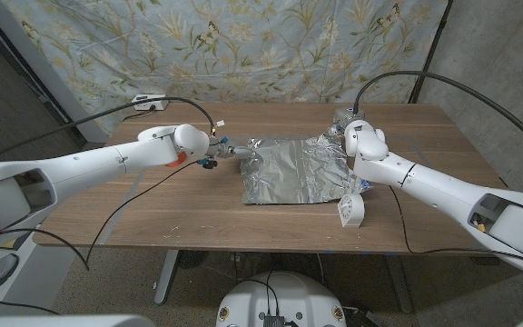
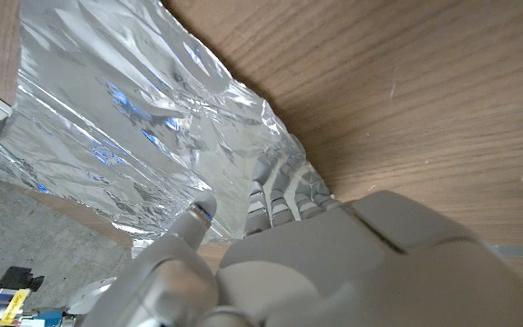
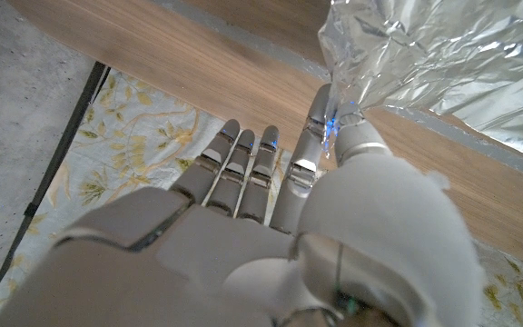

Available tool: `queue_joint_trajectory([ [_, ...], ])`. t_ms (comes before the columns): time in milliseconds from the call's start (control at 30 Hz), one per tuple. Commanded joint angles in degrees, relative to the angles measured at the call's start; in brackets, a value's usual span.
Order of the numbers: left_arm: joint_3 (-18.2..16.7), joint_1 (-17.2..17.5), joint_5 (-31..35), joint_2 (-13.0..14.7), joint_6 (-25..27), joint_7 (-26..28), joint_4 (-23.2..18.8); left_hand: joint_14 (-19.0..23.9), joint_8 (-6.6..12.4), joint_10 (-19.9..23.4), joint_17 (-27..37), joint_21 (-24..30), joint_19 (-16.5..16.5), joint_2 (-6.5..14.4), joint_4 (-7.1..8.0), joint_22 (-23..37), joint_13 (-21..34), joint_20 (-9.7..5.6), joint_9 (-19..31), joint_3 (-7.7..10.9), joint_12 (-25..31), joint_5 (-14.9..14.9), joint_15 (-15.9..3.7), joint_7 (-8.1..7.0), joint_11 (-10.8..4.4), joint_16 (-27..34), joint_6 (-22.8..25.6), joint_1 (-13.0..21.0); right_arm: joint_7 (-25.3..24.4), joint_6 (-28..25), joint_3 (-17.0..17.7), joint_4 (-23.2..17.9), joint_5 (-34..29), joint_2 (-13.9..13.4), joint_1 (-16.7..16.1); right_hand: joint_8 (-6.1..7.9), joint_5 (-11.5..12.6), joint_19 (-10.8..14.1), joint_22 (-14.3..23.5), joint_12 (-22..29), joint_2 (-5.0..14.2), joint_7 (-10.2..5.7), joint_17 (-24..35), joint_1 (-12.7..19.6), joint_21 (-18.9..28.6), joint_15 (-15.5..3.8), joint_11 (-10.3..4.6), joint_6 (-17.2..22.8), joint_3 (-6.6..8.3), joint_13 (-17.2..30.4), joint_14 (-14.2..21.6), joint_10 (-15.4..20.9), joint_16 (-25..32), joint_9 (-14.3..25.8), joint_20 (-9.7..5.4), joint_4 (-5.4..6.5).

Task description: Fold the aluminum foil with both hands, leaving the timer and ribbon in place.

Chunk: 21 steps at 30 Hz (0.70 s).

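Lab-like test space: floral backdrop cloth (image 1: 243,45), wooden table (image 1: 152,218), power strip (image 1: 145,104), loose cables (image 1: 107,113).

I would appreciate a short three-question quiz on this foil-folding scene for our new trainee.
1. True or false: the aluminum foil lies spread on the wooden table between the two hands.
2. What does the right hand pinch? A) a corner of the foil B) the timer C) a cable
3. Fill in: the white timer stands at the foil's near ____ corner, by the right arm.

Key: 1 true; 2 A; 3 right. Note that the left hand has its fingers at the foil's left far corner, though it is open and not gripping yet.
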Motion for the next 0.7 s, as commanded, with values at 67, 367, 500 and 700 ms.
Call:
queue_joint_trajectory([
  [67,0.0,0.4,-0.4,0.0,-0.9,0.5,0.4,0.4,-0.07,0.5,0.3,0.5,1.2,-0.1,-0.32,0.3,0.3,0.97,0.3,0.15,0.4,0.2,0.07,-0.39,0.21,0.5,0.2,0.8,4.2,-0.9,-1.4,-2.0,-2.2,0.1,2.1,-0.06,-0.1,0.1,0.1,-0.2,-0.07,0.17,0.1,0.8,-0.2,-2.25,0.16,0.4,-0.35,0.0,0.0,0.0,-0.2,0.1,-0.01,0.15],
  [367,0.0,0.6,-0.6,-0.4,-1.6,0.5,1.0,0.4,-0.07,0.6,0.3,0.4,1.4,0.0,-0.52,0.3,0.3,0.96,0.3,0.11,0.5,0.2,0.09,-0.38,0.25,0.5,0.2,0.9,6.8,-1.3,-2.1,-2.6,-3.3,0.7,3.4,-0.24,-0.1,0.0,0.1,-0.4,0.16,0.34,0.1,1.0,-0.3,-1.93,0.45,0.3,-0.47,0.0,-0.1,-0.1,-0.2,0.1,0.18,0.22],
  [500,0.0,0.7,-0.6,-0.2,-1.5,0.5,0.8,0.5,-0.07,0.6,0.3,0.3,1.4,0.0,-0.63,0.3,0.3,0.95,0.3,0.08,0.5,0.3,0.08,-0.44,0.19,0.5,0.2,1.0,8.0,-1.3,-2.4,-2.8,-3.6,0.8,3.9,-0.32,-0.2,-0.1,0.1,-0.5,0.23,0.36,0.2,1.1,-0.3,-1.78,0.3,0.3,-0.55,0.0,0.0,-0.2,-0.3,0.1,0.32,0.22],
  [700,0.0,1.0,-0.7,0.1,-1.7,0.9,0.5,0.5,-0.02,0.5,0.3,0.2,1.5,0.0,-0.76,0.3,0.3,0.99,0.3,0.07,0.4,0.3,0.15,-0.44,0.26,0.5,0.3,1.1,9.9,-2.1,-3.0,-3.2,-4.4,1.5,4.8,-0.39,-0.2,-0.1,0.1,-0.6,0.34,0.37,0.2,1.2,-0.3,-1.56,0.61,0.3,-0.66,0.0,-0.1,-0.3,-0.4,0.1,0.42,0.25],
])
